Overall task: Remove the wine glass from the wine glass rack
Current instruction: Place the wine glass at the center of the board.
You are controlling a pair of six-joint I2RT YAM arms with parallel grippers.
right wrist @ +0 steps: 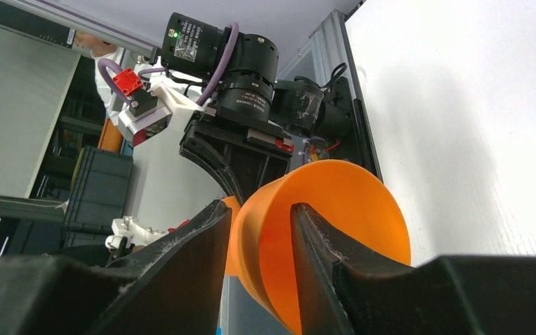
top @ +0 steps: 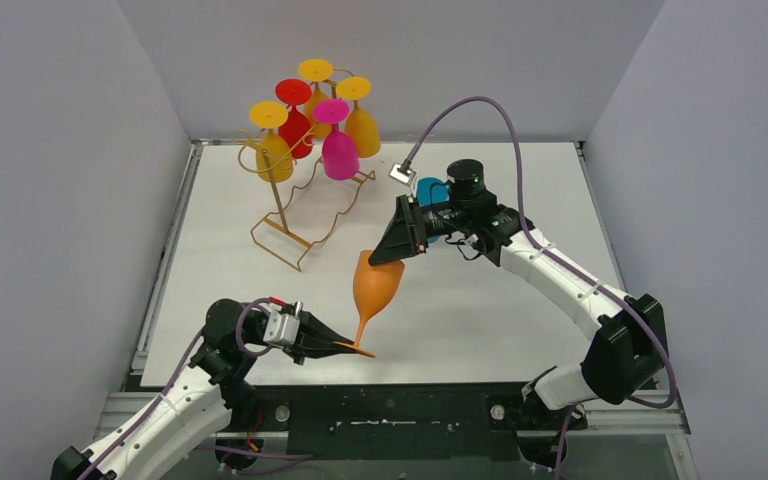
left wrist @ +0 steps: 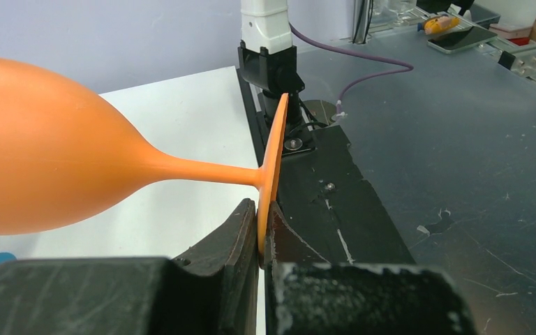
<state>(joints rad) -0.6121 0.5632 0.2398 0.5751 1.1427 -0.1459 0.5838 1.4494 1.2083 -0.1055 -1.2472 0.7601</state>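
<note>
While the glass [top: 375,285] hangs tilted over the desk [top: 480,320], off the rack [top: 280,205] and at its 5 o'clock, the left tool [top: 348,346] is clamped tight on its foot. At the glass's 12 o'clock, the right tool [top: 392,258] stands partly open, jaws straddling the bowl's rim.

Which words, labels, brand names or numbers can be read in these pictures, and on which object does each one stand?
No text can be read in any view.
White label on the black motor: it carries print, but too small and blurred to read.
Orange wine glass: no text visible.
Wine glass rack: no text visible.
</note>
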